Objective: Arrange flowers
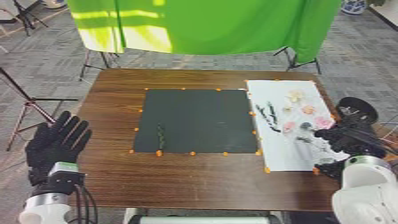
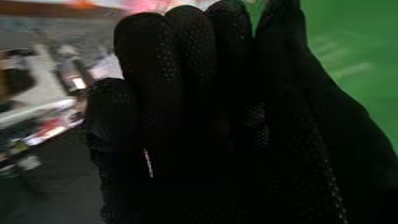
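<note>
Head view: flowers are lying along the table's right side, left hand open

You are looking at a brown table (image 1: 115, 175) with a dark mat (image 1: 200, 120) lying toward its far edge. A thin green stem (image 1: 161, 136) is lying upon the mat, close to its near left corner. A white sheet (image 1: 282, 157) is running beside the mat, along the table's right edge. On it, a cream flower (image 1: 296, 95) is lying toward the far edge, a peach flower (image 1: 308, 110) is sitting nearer, and a pink flower (image 1: 322, 122) is lying by the right edge. Dark stems (image 1: 272, 117) are lying along the sheet's left side.

Your right hand (image 1: 354, 137) is hovering at the table's right edge, pointing inward over the sheet; in the right wrist view its fingers (image 2: 147, 60) are standing straight, close together. Your left hand (image 1: 49, 150) is resting open beside the table's left edge, its fingers pointing forward. Beyond the far edge, green cloth (image 1: 213, 27) is hanging.
</note>
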Tool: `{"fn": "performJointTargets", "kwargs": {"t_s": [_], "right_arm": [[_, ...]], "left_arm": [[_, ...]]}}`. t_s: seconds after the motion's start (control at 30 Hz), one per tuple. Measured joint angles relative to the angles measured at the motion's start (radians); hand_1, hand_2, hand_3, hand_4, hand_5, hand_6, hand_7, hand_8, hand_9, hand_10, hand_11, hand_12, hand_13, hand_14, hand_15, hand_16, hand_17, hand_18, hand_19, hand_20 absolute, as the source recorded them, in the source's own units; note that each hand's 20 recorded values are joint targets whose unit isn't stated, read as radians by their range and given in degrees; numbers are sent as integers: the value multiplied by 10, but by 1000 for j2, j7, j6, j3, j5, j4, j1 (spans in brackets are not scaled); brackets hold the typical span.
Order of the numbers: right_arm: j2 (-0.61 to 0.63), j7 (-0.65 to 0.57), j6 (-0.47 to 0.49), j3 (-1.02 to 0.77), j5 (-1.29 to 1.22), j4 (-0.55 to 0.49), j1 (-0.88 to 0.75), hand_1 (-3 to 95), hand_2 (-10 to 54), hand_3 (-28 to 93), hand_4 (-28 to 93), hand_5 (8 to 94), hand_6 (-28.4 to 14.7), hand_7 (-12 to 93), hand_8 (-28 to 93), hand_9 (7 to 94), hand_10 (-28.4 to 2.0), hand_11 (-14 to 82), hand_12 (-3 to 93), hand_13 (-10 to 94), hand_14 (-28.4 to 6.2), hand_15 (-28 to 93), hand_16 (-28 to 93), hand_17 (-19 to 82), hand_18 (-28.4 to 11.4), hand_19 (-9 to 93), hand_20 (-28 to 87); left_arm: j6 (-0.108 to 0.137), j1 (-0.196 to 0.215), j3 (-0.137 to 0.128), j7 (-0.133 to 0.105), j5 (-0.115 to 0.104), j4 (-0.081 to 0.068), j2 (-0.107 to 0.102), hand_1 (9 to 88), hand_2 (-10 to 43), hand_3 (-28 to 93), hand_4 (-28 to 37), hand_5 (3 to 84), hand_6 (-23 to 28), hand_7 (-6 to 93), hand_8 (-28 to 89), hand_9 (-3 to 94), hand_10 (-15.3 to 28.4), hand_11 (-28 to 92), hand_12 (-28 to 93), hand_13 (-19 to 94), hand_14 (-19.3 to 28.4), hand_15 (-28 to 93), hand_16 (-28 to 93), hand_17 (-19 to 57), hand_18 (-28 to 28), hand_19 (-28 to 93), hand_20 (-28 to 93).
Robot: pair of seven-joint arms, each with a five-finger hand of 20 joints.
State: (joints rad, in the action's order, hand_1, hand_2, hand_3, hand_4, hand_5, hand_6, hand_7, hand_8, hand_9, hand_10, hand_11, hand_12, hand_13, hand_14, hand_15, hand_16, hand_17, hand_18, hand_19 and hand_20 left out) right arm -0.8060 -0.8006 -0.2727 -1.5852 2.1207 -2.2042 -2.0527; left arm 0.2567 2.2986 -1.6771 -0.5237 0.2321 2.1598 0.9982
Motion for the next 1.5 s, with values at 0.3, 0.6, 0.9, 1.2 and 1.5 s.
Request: {"fn": "performJointTargets", "kwargs": {"t_s": [0.3, 0.6, 0.9, 1.2, 1.5], "right_arm": [[32, 175, -91, 209, -122, -14, 196, 515, -95, 744, -260, 802, -26, 323, 135, 888, -139, 191, 284, 755, -120, 516, 269, 383, -219, 870, 292], [35, -31, 288, 208, 170, -89, 267, 378, -95, 740, -250, 628, -78, 133, -104, 656, -190, 146, 166, 631, -156, 511, 219, 349, -237, 863, 275], [15, -145, 366, -140, -56, -104, 11, 360, -95, 704, -277, 593, -88, 105, -94, 621, -200, 135, 159, 567, -175, 486, 179, 316, -251, 850, 266], [-37, -99, 456, -111, -93, -72, -98, 364, -95, 709, -282, 613, -67, 123, -97, 634, -184, 140, 161, 567, -163, 480, 179, 307, -237, 838, 265], [-44, -74, 336, -5, -53, -12, -60, 465, -95, 736, -280, 685, -27, 182, -75, 714, -146, 158, 162, 626, -132, 478, 198, 327, -219, 835, 268]], "left_arm": [[1, 0, 0, 4, 1, 0, -1, 266, 154, 709, -283, 421, 97, 136, -76, 337, 164, 253, 118, 243, 167, 386, -76, -55, 143, 345, 81], [2, 0, 1, 4, 1, 0, 0, 266, 153, 710, -283, 421, 97, 137, -77, 338, 164, 253, 119, 244, 166, 387, -76, -55, 143, 345, 80], [2, 0, 1, -1, 0, -1, -3, 267, 152, 708, -283, 422, 98, 136, -77, 338, 164, 253, 119, 244, 167, 387, -75, -54, 143, 344, 79], [1, -1, -2, -7, -8, -2, -9, 269, 152, 710, -283, 422, 98, 138, -77, 341, 164, 259, 120, 245, 167, 391, -75, -55, 143, 345, 80], [2, 0, -4, -14, -40, -2, -11, 271, 153, 710, -283, 424, 98, 141, -78, 343, 165, 261, 119, 248, 167, 399, -75, -54, 143, 349, 82]]}}
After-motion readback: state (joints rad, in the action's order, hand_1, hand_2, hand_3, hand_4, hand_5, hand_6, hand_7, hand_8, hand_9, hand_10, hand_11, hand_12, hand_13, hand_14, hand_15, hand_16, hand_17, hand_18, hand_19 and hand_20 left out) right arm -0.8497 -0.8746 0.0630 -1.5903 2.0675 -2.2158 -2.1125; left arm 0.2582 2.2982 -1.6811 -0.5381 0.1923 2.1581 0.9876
